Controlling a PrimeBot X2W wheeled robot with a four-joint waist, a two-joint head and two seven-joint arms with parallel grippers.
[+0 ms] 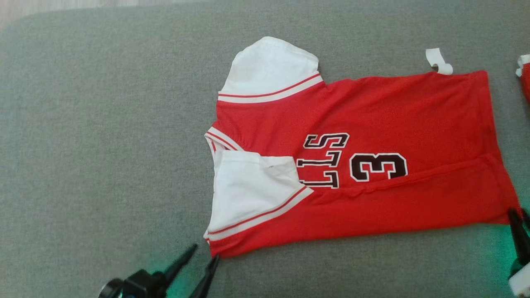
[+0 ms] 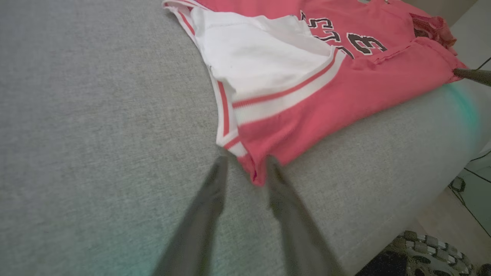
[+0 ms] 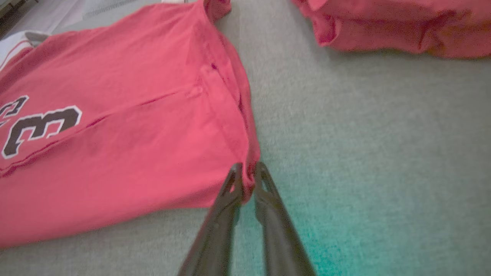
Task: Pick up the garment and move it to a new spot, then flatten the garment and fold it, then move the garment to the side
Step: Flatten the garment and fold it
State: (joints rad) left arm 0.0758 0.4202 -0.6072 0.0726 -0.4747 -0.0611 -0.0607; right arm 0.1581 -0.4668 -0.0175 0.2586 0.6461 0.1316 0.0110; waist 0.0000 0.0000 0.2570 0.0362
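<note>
Lying partly folded on the grey bench (image 1: 103, 124), the garment (image 1: 372, 116): my left claw (image 1: 205, 251) spread astride one near corner, my right claw (image 3: 248, 168) pinching the other.

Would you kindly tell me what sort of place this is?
Probably a garment-folding test bench: a grey fabric-covered surface holds a red-and-white numbered jersey, another red garment waits nearby, and black cables trail on the floor.
</note>
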